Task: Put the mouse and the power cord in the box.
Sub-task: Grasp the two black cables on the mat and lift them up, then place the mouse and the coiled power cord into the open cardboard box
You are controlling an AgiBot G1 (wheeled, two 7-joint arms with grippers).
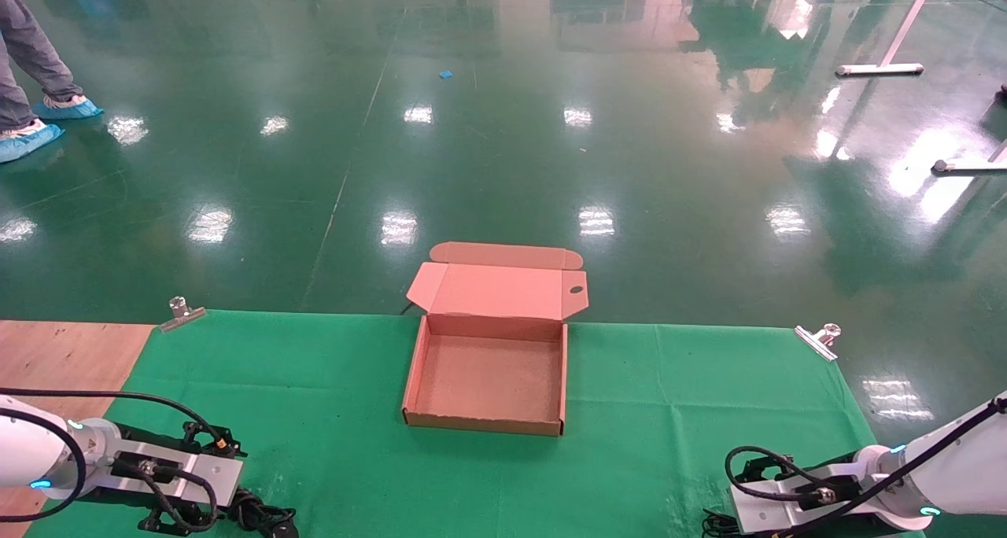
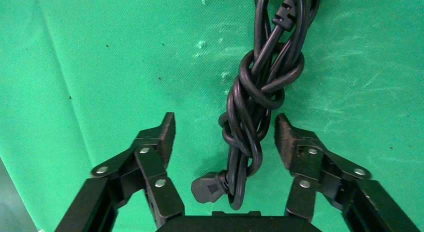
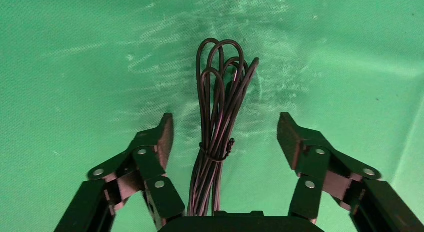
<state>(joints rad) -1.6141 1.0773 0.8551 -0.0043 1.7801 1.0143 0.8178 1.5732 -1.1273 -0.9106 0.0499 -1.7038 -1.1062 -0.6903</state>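
Green cloth | power cord lengthwise between left pincer fingers (spread)

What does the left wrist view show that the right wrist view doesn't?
Only the left wrist view shows the power cord, a thick knotted black bundle with a connector at its near end, lying between the open fingers of the left gripper. Only the right wrist view shows a thin black cable, looped and tied, between the open fingers of the right gripper; the mouse body is not visible. Both show the green cloth underneath; neither shows the box.
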